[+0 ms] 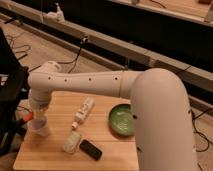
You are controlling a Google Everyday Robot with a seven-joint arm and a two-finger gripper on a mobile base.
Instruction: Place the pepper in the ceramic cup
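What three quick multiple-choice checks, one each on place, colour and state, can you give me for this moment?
1. Where is the gripper?
A. over the ceramic cup at the table's left end
B. over the bowl
C. beside the black slab

2. What colour is the bowl?
A. white
B. green
C. orange

3. How is the white bottle?
A. upright
B. inside the bowl
C. lying on its side

Answers: 1 A, the arm ends right above the cup, the pepper showing beside it. 2 B, it is plainly green. 3 C, it lies flat on the wood.
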